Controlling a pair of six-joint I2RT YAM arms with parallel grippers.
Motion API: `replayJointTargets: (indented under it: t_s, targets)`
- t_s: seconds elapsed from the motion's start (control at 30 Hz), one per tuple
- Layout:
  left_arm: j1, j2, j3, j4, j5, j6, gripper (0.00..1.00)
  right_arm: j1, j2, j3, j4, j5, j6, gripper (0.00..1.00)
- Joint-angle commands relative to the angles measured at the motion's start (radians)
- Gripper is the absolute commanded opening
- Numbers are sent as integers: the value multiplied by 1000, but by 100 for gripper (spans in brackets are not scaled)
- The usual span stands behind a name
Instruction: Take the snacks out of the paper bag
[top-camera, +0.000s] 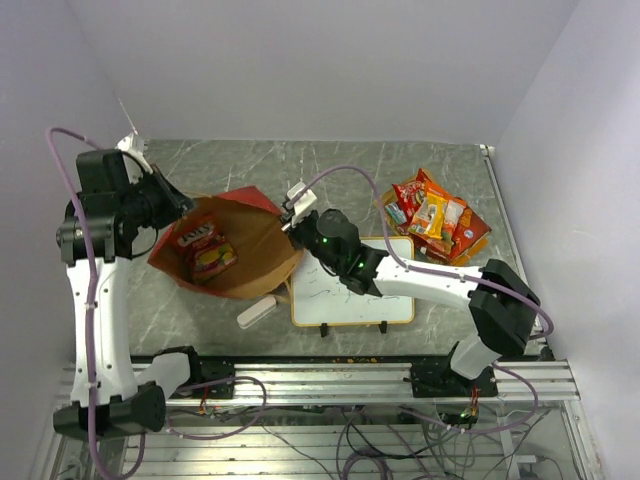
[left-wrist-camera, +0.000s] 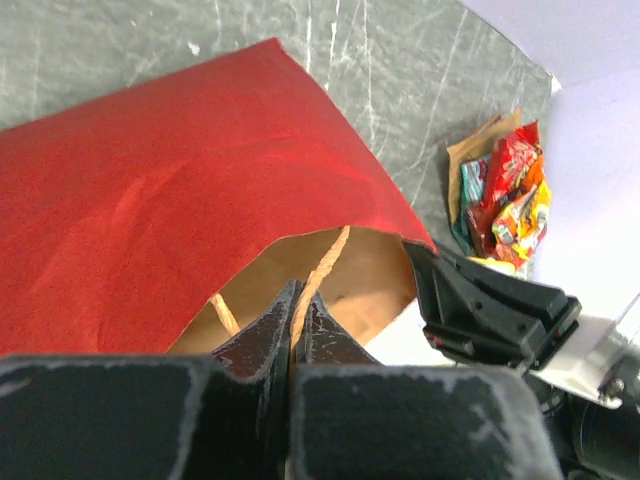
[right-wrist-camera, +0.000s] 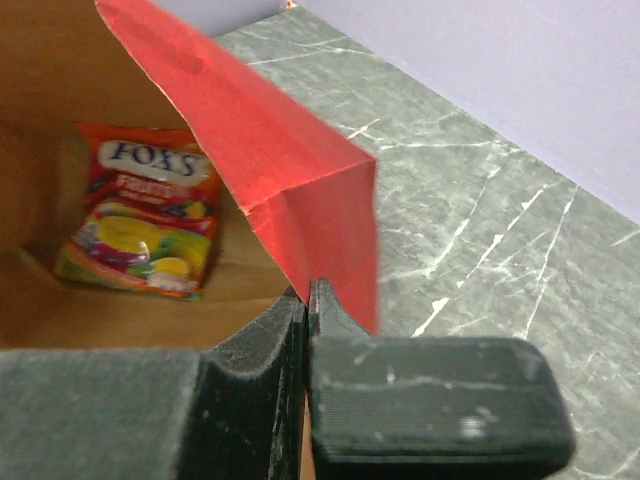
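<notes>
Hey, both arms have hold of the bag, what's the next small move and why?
Probably ease the two edges apart to widen the mouth. The left fingers are shut on the bag's handle and the right fingers on the bag rim, and one packet lies inside; a wider opening would help reach it.

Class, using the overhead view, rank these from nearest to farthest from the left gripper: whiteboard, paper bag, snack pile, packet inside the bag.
1. paper bag, its handle pinched by the left gripper.
2. red packet, inside the bag.
3. whiteboard, mid-table, toward the near edge.
4. snack pile, far right.
</notes>
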Motion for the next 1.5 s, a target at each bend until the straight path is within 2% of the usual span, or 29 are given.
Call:
replayJointTargets:
  t_s: [0.0,0.07,0.13,0.23,0.3,0.4,0.53,0.8,1.03,1.47]
  targets:
    - [1,-81,-63,-12,53,-62,7,-6,-41,-7,-37,104,-48,2]
    - [-1,-105,-99,51,132,-134,7,-11,-33,15,-70,178,-130,12]
    - [0,-125,-131,117,197,-210,7,-24,-28,48,-111,215,-199,36]
    - [0,-150,-159,178,237,-279,7,-34,-48,94,-192,182,-266,63]
    - [0,-158,-162,179,236,-289,7,-33,-79,130,-262,135,-263,71]
    - [0,-167,-176,167,242,-291,7,-29,-135,175,-360,31,-165,77]
    - [-1,-181,-200,186,257,-321,7,11,-202,158,-371,-149,-53,79]
    - [0,-172,-181,200,255,-353,7,161,-202,102,-279,-299,39,79]
    - [0,-180,-191,248,259,-404,7,204,-27,123,-201,-276,146,77]
    - [-1,-177,-195,220,313,-422,7,244,271,261,-172,-118,90,78]
